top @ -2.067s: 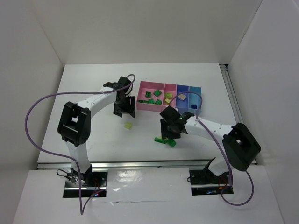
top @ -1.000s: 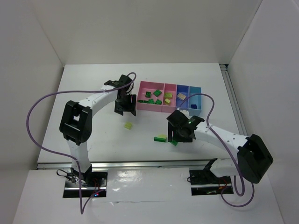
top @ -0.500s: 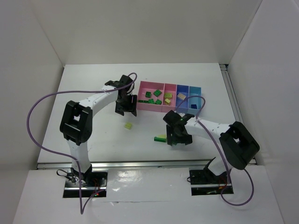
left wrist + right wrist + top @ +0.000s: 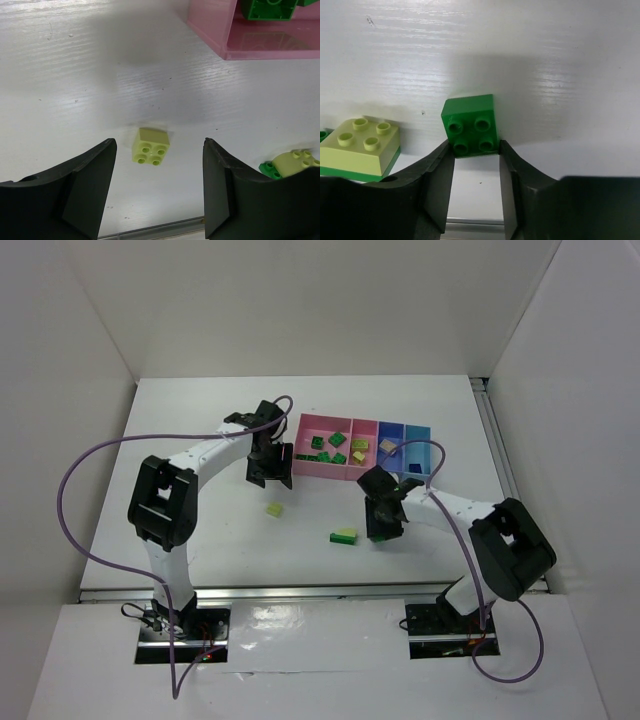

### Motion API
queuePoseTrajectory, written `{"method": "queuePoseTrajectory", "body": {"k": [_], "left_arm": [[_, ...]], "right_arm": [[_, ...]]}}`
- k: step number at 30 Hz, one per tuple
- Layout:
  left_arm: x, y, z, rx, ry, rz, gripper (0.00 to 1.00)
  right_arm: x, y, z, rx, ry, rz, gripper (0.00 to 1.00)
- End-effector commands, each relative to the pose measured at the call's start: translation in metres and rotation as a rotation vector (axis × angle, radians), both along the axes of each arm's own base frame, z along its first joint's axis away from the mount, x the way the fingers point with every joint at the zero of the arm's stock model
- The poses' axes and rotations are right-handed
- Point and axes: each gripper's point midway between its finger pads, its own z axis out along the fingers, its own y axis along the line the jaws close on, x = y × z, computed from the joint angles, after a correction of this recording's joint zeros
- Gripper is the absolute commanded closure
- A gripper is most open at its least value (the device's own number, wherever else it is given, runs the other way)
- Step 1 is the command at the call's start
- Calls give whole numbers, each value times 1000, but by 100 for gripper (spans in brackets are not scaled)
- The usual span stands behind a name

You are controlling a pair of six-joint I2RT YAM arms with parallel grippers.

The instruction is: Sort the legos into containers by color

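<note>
A dark green lego (image 4: 471, 125) rests on the white table, and my right gripper (image 4: 476, 150) is shut on its lower sides. In the top view the right gripper (image 4: 383, 525) covers that brick. Just left of it lies a lime-yellow lego stacked on a green plate (image 4: 362, 145) (image 4: 345, 535). A lone lime-yellow lego (image 4: 151, 146) (image 4: 274, 510) sits on the table below my left gripper (image 4: 160, 141) (image 4: 268, 472), which hangs open above it. The containers (image 4: 300, 468) at the back hold green, lime and tan legos.
The pink bin's near wall (image 4: 230, 47) stands close to the upper right of the left gripper, with a green brick (image 4: 265, 7) inside. The table's front metal edge (image 4: 300, 590) runs just below the right gripper.
My right gripper has swung back toward the bins, come down over the dark green lego and closed on it. The left arm has stayed still.
</note>
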Motion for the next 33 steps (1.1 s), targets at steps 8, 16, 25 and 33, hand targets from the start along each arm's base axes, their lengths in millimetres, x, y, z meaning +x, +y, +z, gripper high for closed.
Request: {"method": "queuePoseTrajectory", "body": {"k": [8,16,25,33], "left_arm": [[1,-1,4,7,-4,4,27],[7,17,10,46,-45,63,27],[8,31,16,39,-61,100,27],[6,43,28,48,-87,126,21]], "right_arm": [[60,28,76,29,-252,67,75],[128,79,139,108,-427,129,75],[241,119,136,128,-511,85,70],[242,112,146,126,-530,68,28]]}}
